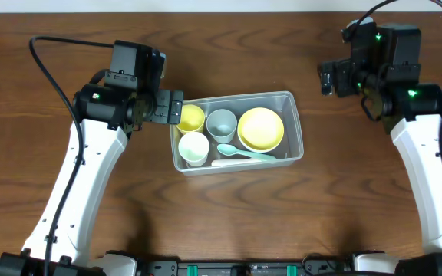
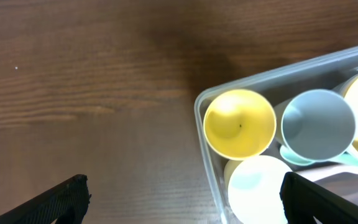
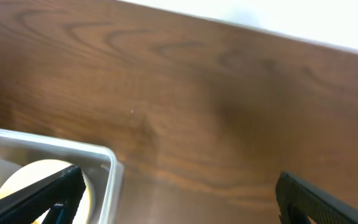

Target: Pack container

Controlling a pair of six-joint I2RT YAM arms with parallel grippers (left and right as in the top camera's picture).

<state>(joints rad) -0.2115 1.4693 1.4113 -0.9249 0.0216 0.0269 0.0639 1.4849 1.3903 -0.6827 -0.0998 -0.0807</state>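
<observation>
Left fingers [image 1: 176, 101]: with their arm, lower than the right in the overhead view; spread apart, empty, at the container's [image 1: 244, 96] left end (contact cannot be judged from above).
Right fingers [image 1: 327, 84]: apart, empty, well off to the container's upper right, over bare table [image 1: 229, 46].
Container: clear tub mid-table; holds yellow cup [image 1: 191, 117], grey-blue cup [image 1: 222, 123], white cup [image 1: 193, 148], yellow bowl [image 1: 261, 128] and a pale spoon [image 1: 244, 154].
Left wrist view: black fingers [image 2: 55, 202] cut off by the bottom edge, wide apart, nothing between; one container corner [image 2: 199, 109] shows, white cup cropped, bowl a mere sliver.
Right wrist view: fingers [image 3: 328, 199] apart; only a blurred container corner [image 3: 107, 162] shows, lower left (contents hard to make out).
</observation>
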